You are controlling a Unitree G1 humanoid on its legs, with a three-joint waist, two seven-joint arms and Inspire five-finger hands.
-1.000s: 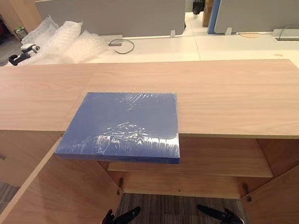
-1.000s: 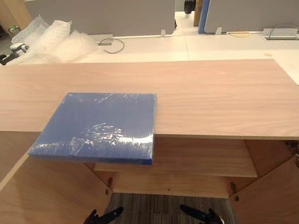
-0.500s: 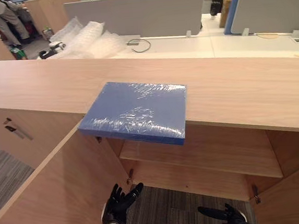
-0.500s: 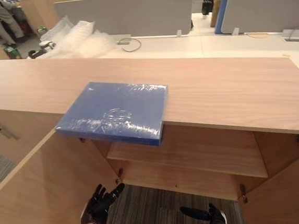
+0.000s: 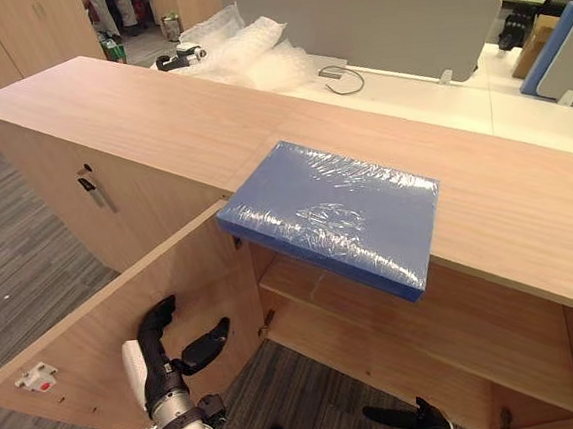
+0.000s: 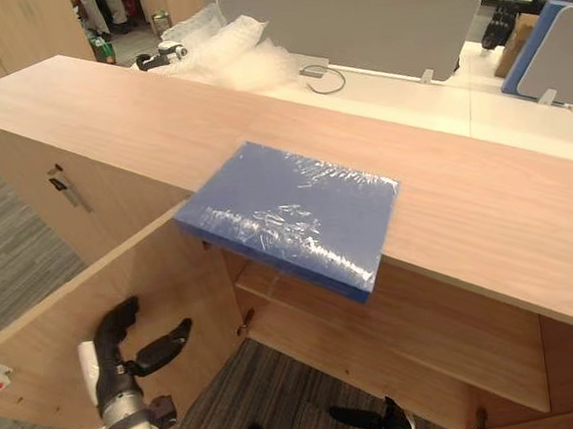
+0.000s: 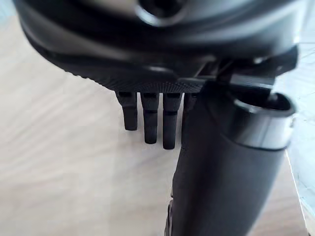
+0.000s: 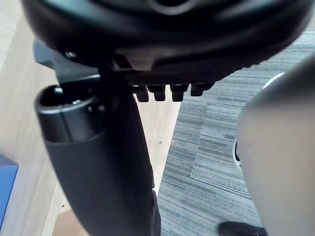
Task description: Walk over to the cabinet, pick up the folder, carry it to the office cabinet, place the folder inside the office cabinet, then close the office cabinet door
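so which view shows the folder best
The left eye view: the whole folder lies there, overhanging the cabinet top. The right eye view matches it; the right wrist view catches a blue sliver, likely its corner.

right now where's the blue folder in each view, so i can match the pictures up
Left eye view: folder at centre, on the cabinet top, its near edge overhanging the front.
Right eye view: same spot, slightly left of centre.
Right wrist view: a blue sliver at the picture's edge, likely the folder.
Left wrist view: the left hand against pale wood.
Shared landmark: the open cabinet door below the folder.
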